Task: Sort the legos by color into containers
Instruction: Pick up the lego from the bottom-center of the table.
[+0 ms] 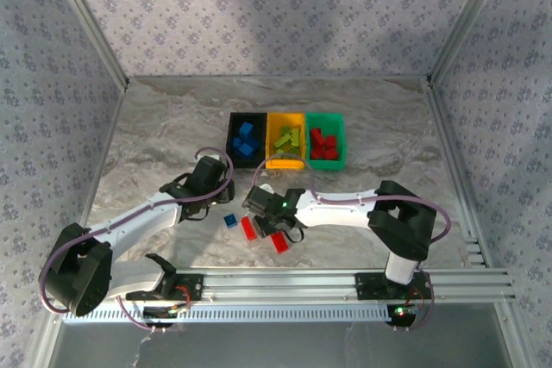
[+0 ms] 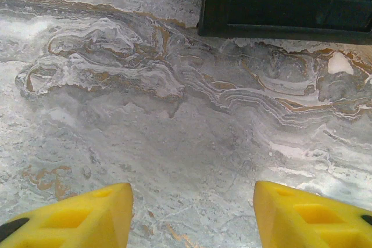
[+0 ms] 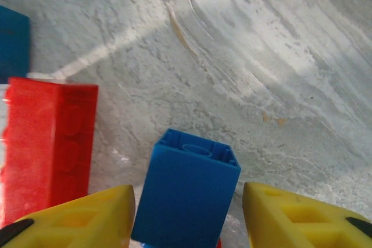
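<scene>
**Right claw around a blue brick, left claw empty**

Right claw [image 3: 187,194] sat out on the near side of the black bin [image 1: 246,161], jaws partway apart around a blue brick [image 3: 189,172] standing on end. Couldn't tell if it actually pinched it. A red brick [image 3: 49,143] lay on that same near side. Left claw [image 2: 193,201] hung just short of the black bin, open, nothing between its fingers, bare counter [image 2: 174,114] below.
</scene>
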Controlling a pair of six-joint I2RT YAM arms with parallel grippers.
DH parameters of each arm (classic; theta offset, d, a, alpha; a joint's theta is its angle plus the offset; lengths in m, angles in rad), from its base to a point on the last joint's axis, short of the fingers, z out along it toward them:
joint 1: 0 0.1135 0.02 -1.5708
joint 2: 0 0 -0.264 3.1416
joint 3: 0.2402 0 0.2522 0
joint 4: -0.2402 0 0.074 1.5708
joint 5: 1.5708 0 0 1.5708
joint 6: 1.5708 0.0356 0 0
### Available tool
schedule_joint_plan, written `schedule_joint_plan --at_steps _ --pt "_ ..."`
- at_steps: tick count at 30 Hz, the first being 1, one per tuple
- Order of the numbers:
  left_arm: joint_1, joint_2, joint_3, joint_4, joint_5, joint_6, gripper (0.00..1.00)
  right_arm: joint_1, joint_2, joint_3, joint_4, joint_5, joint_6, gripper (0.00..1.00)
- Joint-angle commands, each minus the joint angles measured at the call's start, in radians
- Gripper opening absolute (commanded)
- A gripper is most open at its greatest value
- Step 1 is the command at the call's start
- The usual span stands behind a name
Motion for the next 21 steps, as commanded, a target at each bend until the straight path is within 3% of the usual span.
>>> schedule_joint_plan --at_steps 1,4,7,21 --pt "0.006 -0.023 0.014 0.008 -0.019 0.009 0.57 0.006 0.027 0.023 -0.043 0.033 0.020 0.47" --pt "0.005 -0.028 0.015 0.006 -0.020 0.010 0.57 0.005 0.029 0.028 -0.042 0.038 0.019 0.32" --pt "0.007 -0.027 0.014 0.012 -0.024 0.013 0.57 0.002 0.032 0.043 -0.053 0.040 0.012 0.26" --pt "0.010 -0.053 0.020 -0.029 -0.020 0.023 0.56 -0.078 -0.035 0.076 0.012 0.026 -0.059 0.23"
